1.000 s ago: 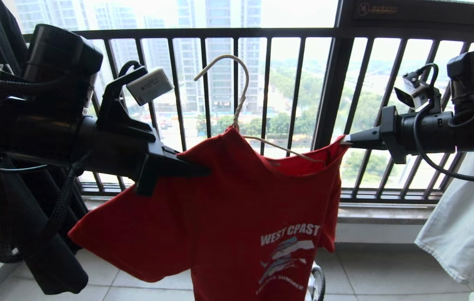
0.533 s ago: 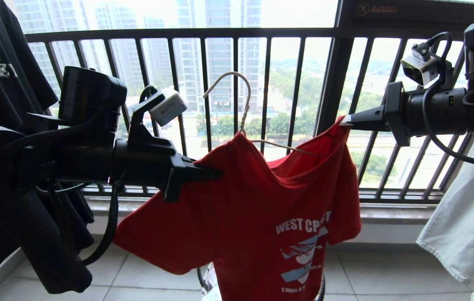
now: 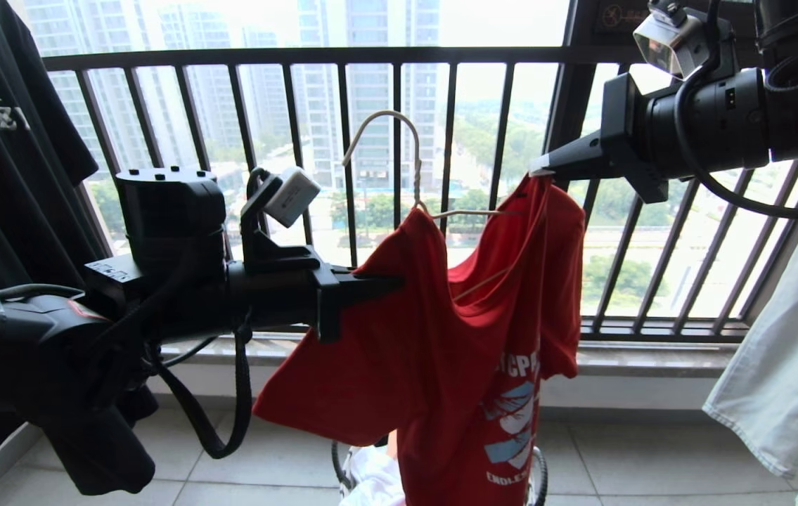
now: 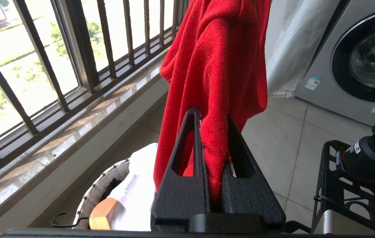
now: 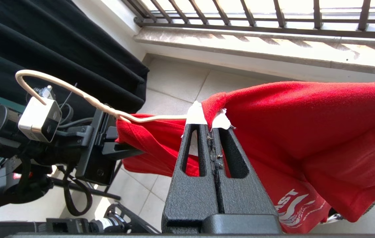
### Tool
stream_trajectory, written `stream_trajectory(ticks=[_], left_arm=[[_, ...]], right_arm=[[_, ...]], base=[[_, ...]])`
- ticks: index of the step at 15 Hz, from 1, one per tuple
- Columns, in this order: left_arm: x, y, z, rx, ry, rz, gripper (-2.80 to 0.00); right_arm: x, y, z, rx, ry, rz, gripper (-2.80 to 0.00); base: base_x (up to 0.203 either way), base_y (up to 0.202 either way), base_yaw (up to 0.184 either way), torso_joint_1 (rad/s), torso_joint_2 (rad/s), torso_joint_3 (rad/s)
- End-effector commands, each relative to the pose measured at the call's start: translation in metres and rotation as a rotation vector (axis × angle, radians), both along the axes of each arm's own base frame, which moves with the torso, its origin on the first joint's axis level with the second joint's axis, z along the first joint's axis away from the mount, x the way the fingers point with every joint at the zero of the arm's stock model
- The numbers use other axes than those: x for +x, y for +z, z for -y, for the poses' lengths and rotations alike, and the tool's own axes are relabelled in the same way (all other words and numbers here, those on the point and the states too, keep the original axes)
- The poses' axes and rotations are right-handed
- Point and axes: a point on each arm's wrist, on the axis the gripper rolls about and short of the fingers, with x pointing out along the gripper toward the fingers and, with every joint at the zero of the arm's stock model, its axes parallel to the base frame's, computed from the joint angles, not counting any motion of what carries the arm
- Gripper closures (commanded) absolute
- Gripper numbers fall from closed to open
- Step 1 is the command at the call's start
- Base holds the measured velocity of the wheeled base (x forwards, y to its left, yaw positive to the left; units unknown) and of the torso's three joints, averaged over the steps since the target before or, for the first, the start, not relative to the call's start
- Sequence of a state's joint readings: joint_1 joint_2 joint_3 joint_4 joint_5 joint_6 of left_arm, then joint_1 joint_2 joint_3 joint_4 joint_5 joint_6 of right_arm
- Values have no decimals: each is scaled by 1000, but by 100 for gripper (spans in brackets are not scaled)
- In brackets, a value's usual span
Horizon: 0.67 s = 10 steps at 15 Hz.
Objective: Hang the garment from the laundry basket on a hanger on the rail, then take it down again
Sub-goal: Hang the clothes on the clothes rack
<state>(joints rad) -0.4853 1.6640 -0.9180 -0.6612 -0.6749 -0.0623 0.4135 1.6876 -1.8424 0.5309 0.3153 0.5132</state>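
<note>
The garment [image 3: 441, 337], a bright red T-shirt with white print, hangs in the air in front of the barred window, with the hanger [image 3: 399, 126], thin white wire, threaded through its neck. My left gripper [image 3: 399, 281] is shut on a fold of the garment [image 4: 217, 66] at its left shoulder. Higher up, my right gripper [image 3: 536, 167] is shut on the edge of the other shoulder [image 5: 306, 125], where the hanger's wire [image 5: 75, 94] ends at its tips [image 5: 208, 124]. The laundry basket [image 4: 91, 195] stands on the floor below. The rail is out of view.
A black T-shirt [image 3: 5, 176] hangs at the left and a white cloth [image 3: 785, 351] at the right. The dark window railing [image 3: 399, 56] runs behind. The basket holds a white garment [image 4: 134, 191] and a wooden hanger [image 4: 103, 213]. A washing machine [image 4: 356, 56] stands beside the tiled floor.
My right gripper has risen and come leftward; my left gripper has pushed rightward. The garment is bunched narrower between them, its right shoulder higher and its print folded.
</note>
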Motion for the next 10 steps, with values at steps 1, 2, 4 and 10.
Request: stream_trajectory(ticks=[1, 2, 4, 10], left_arm=[[0, -14, 1, -26, -5, 19, 0], [2, -19, 2, -42, -5, 35, 0], [3, -24, 6, -78, -17, 57, 0], [-2, -36, 24, -120, -73, 71, 0]], right_arm=[[3, 4, -20, -38, -14, 1, 0], [1, 2, -30, -72, -21, 13, 0], [-1, -4, -48, -170, -89, 59, 0], [-25, 0, -80, -221, 6, 152, 0]], base=[[0, 0, 0, 0, 0, 0], [0, 0, 0, 0, 0, 0], [0, 0, 0, 0, 0, 0], [0, 0, 0, 0, 0, 0]])
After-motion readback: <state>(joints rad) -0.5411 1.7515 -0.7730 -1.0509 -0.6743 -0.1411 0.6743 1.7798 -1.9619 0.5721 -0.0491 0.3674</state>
